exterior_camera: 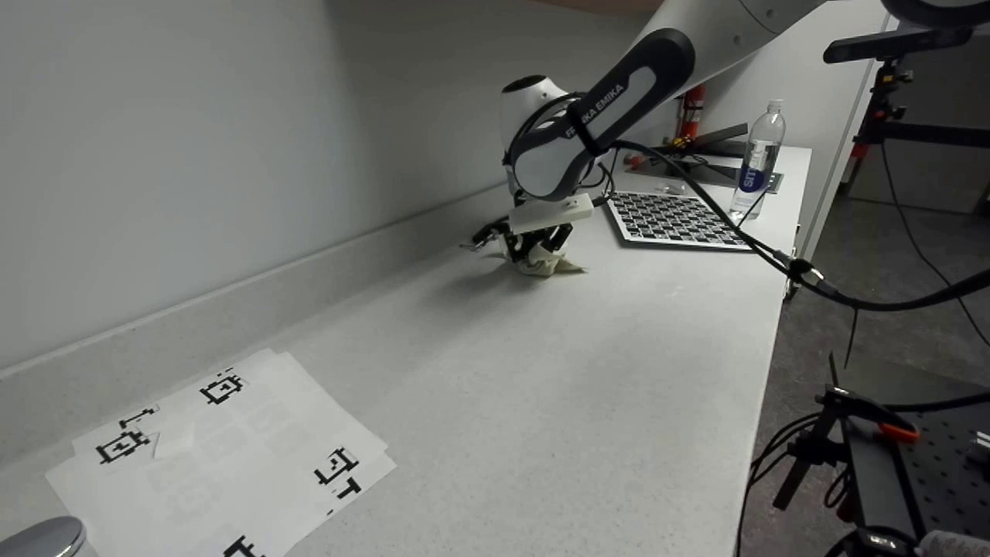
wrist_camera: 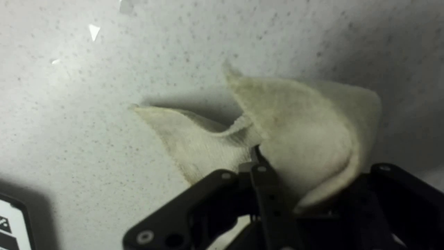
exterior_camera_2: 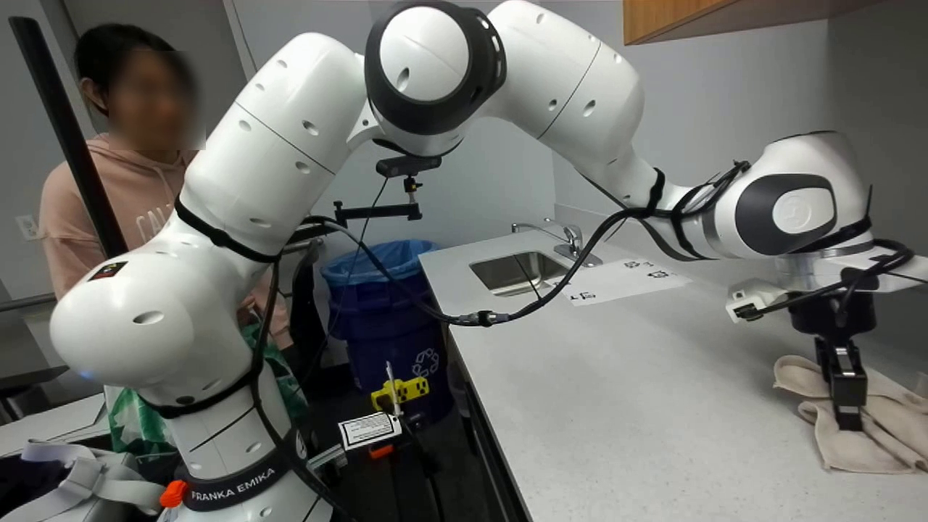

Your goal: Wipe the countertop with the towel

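While its tips are hard to make out in the wrist view, the pincer (exterior_camera_2: 849,419) is clenched on the towel (wrist_camera: 305,135), which lies rumpled on the surface (exterior_camera: 557,387). In an exterior view the towel (exterior_camera_2: 881,435) spreads to both sides of the pincer and is cut off at the right. White flecks (wrist_camera: 93,32) nearby, too small to identify, show clearly only in the wrist view. The checkered board (exterior_camera: 657,216) is a corner there, but nearly whole in an exterior view, near an upright bottle (exterior_camera: 756,162). Printed sheets (exterior_camera: 232,449) lie well apart, in both exterior views. A sink (exterior_camera_2: 500,270), a bin (exterior_camera_2: 384,326) and a person (exterior_camera_2: 130,185) with blurred face appear only in an exterior view. Cut off at a lower corner, a rounded metallic thing (exterior_camera: 46,538) cannot be identified.
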`<move>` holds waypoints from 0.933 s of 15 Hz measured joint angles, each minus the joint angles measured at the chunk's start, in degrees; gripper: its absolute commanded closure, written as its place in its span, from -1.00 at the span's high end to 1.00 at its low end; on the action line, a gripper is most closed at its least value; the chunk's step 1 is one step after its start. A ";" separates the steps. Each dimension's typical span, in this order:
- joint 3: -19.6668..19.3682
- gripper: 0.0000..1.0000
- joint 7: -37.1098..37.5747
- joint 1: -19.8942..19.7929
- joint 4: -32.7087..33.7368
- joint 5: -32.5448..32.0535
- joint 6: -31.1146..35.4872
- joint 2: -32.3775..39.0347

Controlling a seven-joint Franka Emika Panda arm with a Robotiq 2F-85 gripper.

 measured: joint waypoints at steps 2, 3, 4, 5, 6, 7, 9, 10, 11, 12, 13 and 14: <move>1.12 -0.93 -1.41 1.35 -2.63 -0.11 0.05 -1.82; 1.64 -0.93 -2.17 2.15 -4.19 -0.28 0.21 -2.83; 2.09 -0.93 -3.01 2.98 -5.77 -0.43 0.32 -3.86; 2.50 -0.93 -3.84 3.80 -7.32 -0.45 0.42 -4.87; 2.80 -0.93 -4.37 4.57 -8.68 -0.46 0.48 -5.74; 3.02 -0.93 -4.72 5.22 -9.81 -0.46 0.51 -6.50; 3.11 -0.93 -4.82 6.05 -11.16 -0.46 0.51 -7.32; 3.10 -0.93 -4.82 6.12 -11.37 -0.46 0.52 -7.47; 2.99 -0.93 -4.82 6.11 -11.39 -0.46 0.52 -7.47; 2.79 -0.93 -4.78 6.06 -11.39 -0.46 0.52 -7.46; 2.49 -0.93 -4.70 5.94 -11.39 -0.45 0.52 -7.42; 2.18 -0.93 -4.61 5.70 -11.37 -0.45 0.52 -7.36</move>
